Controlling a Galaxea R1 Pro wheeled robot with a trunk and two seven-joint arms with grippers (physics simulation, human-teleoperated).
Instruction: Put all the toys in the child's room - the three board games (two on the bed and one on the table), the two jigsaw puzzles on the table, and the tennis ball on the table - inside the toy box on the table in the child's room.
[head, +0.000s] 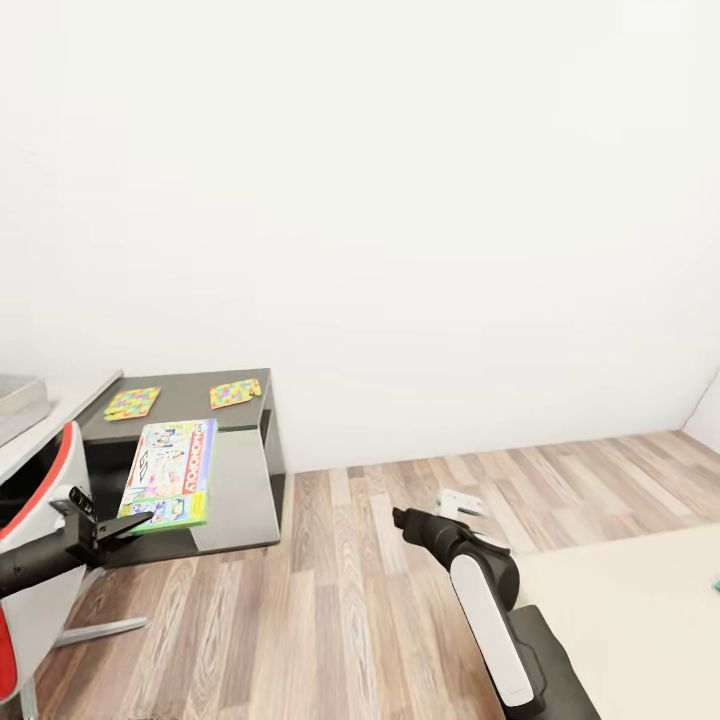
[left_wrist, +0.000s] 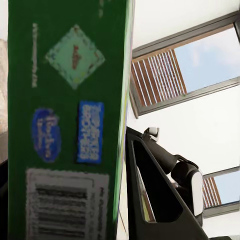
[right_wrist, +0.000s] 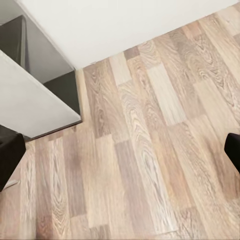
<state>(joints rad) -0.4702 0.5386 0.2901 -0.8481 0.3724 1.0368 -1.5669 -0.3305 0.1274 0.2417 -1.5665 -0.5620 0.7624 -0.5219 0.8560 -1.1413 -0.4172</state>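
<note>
My left gripper (head: 138, 520) is shut on the near edge of a board game (head: 171, 472), a white printed box with multicoloured edges held above the floor beside the table. Its green side with a barcode (left_wrist: 65, 125) stands close against one dark finger (left_wrist: 155, 200). Two jigsaw puzzles (head: 132, 402) (head: 235, 392) lie flat on the table's dark-grey corner section (head: 185, 400). The toy box (head: 20, 395) shows its grey corner at the far left on the white top. My right gripper (head: 460, 502) hangs open over the wood floor (right_wrist: 150, 150), its fingertips (right_wrist: 10, 160) wide apart. The tennis ball is out of view.
A red-and-white chair (head: 35, 560) stands close against my left arm. The bed's cream mattress (head: 640, 620) lies at lower right, with a small teal thing (head: 715, 583) at its edge. A white wall runs behind the table, with open plank floor in the middle.
</note>
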